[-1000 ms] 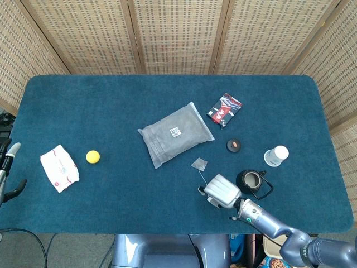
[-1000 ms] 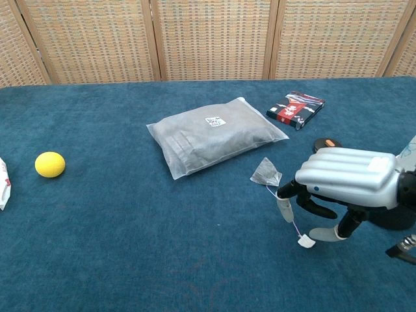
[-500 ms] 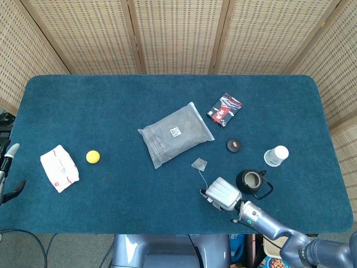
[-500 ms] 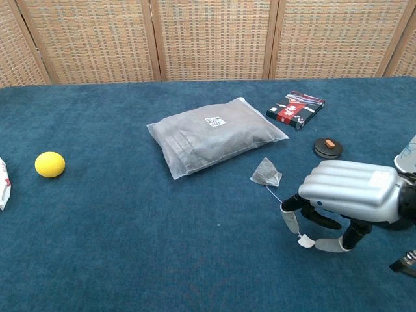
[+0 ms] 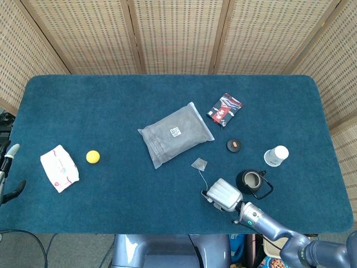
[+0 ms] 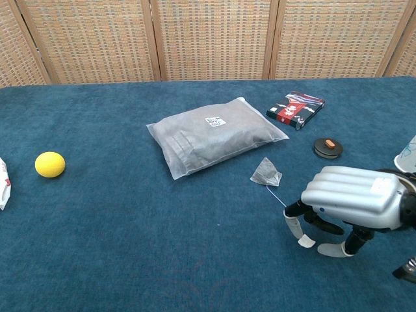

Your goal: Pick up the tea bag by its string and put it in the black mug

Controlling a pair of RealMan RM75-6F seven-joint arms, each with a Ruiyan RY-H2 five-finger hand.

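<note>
The right robot hand is reaching in low over the near edge of the bench, palm down, its pale back facing up and its forearm trailing off toward the lower right corner; its fingers are curling downward toward the blue cloth, their tips sitting right at the paper tag and the near end of the string; whether the tips are actually pinching the string or only touching it I cannot tell, since the fingers are hiding the contact. The left robot hand is showing only at the far left edge of the head view, off the bench, with dark fingers apart and nothing in them.

The tea bag is lying flat on the cloth, a small grey translucent pouch, just in front of the right corner of the grey plastic package and apart from it; its thin string is running from the pouch toward the right robot hand, ending at the white tag beneath the fingers. The black mug is standing upright just to the right of that hand in the head view, its handle pointing toward the lower right, its inside looking pale; the chest view is showing only part of its rim behind the hand.
</note>
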